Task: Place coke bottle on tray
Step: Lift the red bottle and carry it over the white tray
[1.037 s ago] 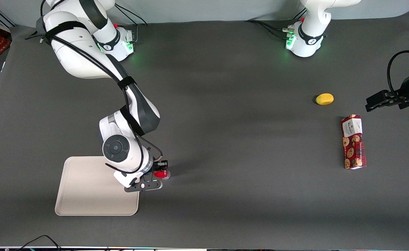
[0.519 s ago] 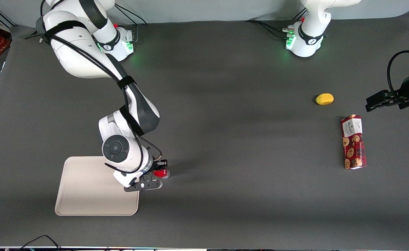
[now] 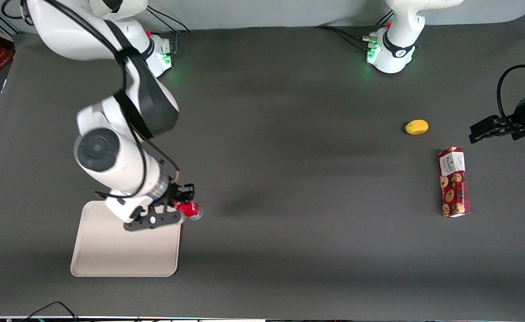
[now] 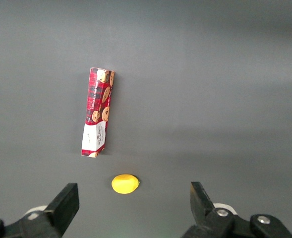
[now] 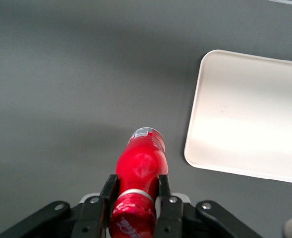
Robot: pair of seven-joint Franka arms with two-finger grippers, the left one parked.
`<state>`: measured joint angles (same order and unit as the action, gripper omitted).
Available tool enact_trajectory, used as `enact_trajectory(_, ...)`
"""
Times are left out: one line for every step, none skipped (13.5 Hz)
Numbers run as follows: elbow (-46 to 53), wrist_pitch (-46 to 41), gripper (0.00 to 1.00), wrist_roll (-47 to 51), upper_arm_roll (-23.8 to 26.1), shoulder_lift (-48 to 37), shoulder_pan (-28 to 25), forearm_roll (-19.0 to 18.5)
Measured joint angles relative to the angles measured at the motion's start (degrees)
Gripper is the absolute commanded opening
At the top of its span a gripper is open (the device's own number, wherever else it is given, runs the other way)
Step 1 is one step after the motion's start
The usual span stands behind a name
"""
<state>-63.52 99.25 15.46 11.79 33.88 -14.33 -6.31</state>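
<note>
My right gripper is shut on the coke bottle, a small glossy red bottle. It holds the bottle lifted above the table, just beside the edge of the tray. In the right wrist view the two fingers clamp the bottle just under its red cap, its silvery base pointing down toward the grey table. The cream-beige tray lies flat beside the bottle with nothing on it.
A long red cookie box and a yellow lemon lie toward the parked arm's end of the table; both also show in the left wrist view, the box and the lemon.
The right arm has risen and swung toward the tray, carrying the bottle up off the table and nearer to the tray's edge. The grip on the bottle has not changed.
</note>
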Motion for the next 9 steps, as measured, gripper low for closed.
enact_trajectory(0.0, -1.58, 0.0, -2.53, 0.01, -1.72, 0.82, 0.43)
enact_trajectory(-0.04, -4.12, 0.0, -7.96, 0.0, -4.02, 3.02, 1.27)
enact_trajectory(-0.06, -5.19, 0.0, -11.17, -0.1, -4.94, 4.29, 1.55)
enact_trajectory(-0.06, -6.19, 0.0, -15.41, -0.63, -5.75, 5.38, 1.6)
enact_trajectory(-0.07, -7.22, 0.0, -19.85, -2.25, -6.6, 6.06, 1.67)
enact_trajectory(-0.07, -8.39, 0.0, -24.82, -4.68, -7.31, 6.43, 2.04)
enact_trajectory(-0.09, -9.24, 0.0, -29.85, -7.44, -7.83, 6.67, 2.83)
enact_trajectory(-0.13, -9.61, 0.0, -35.06, -10.58, -8.17, 6.76, 3.98)
enact_trajectory(-0.18, -9.67, 0.0, -40.14, -13.81, -8.27, 6.87, 5.39)
